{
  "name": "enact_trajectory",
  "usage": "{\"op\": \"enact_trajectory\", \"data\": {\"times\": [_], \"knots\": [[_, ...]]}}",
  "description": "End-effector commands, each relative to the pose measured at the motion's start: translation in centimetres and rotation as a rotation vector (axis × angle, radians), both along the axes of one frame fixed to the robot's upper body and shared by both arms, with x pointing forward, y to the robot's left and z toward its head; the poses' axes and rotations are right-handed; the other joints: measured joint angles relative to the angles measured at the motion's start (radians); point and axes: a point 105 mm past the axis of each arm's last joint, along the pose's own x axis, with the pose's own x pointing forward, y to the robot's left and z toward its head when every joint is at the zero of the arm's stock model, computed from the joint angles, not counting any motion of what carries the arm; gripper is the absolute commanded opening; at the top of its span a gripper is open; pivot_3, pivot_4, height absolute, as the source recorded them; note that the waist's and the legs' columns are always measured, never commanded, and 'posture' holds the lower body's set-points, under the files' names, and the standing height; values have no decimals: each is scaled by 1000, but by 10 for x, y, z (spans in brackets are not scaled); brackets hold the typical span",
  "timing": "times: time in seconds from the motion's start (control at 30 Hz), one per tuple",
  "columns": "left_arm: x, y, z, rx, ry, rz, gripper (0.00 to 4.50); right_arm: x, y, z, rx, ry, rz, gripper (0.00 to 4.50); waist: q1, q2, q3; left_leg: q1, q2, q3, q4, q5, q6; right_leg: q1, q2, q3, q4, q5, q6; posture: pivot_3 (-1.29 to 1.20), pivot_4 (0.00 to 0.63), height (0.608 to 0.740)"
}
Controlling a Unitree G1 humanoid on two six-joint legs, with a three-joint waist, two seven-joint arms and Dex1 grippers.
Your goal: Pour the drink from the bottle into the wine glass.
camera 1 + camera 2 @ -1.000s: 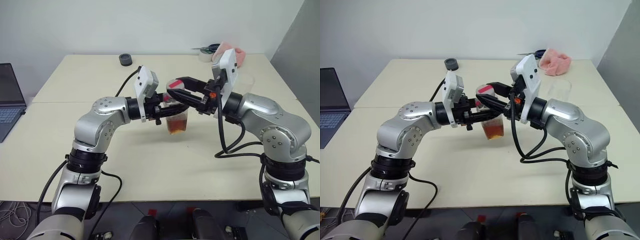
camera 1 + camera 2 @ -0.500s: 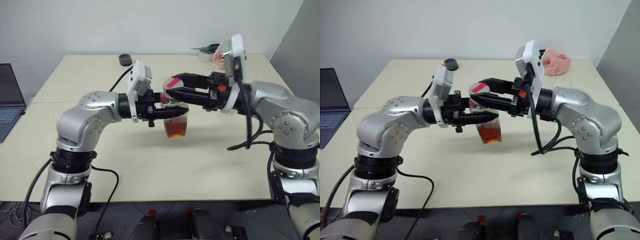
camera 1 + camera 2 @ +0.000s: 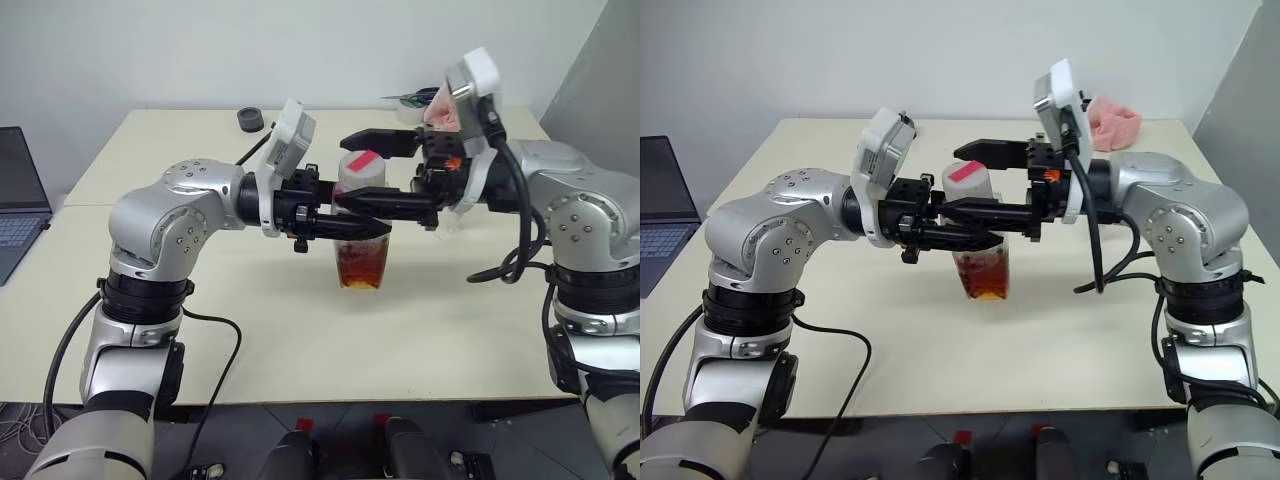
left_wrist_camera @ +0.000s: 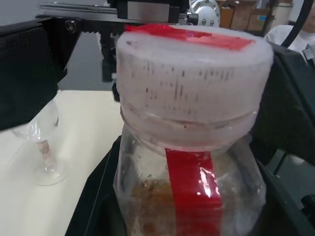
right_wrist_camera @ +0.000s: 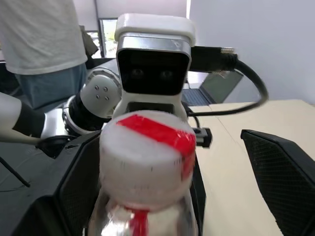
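Table bears laptop; left tool pinches bottle, right tool spread.

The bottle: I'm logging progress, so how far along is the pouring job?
Done: the left claw is shut on the small clear plastic bottle, lifted off the beige table. In hand: the right claw stands open around its still-seated red-and-white cap. Left: uncapping, then pouring the amber drink into the clear stemmed wine glass, which looks empty.
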Motion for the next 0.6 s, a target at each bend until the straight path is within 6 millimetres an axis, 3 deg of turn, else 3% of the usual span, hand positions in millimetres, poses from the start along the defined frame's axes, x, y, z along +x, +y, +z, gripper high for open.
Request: {"op": "enact_trajectory", "data": {"times": [0.03,0.2,0.6], "knots": [[4,6,6,-23,-56,53,1889,-1,-13,6,26,-34,-85,4477,1,0,0,0,0,0,0,0,0,0,0,0,0,0,0,0,150,740],[18,11,-2,-40,-66,162,1889,-5,-19,1,40,-38,-173,4477,2,0,0,0,0,0,0,0,0,0,0,0,0,0,0,0,150,740],[24,-1,-12,-68,-98,229,1889,-6,0,0,97,-59,-245,4477,2,0,0,0,0,0,0,0,0,0,0,0,0,0,0,0,150,740]]}}
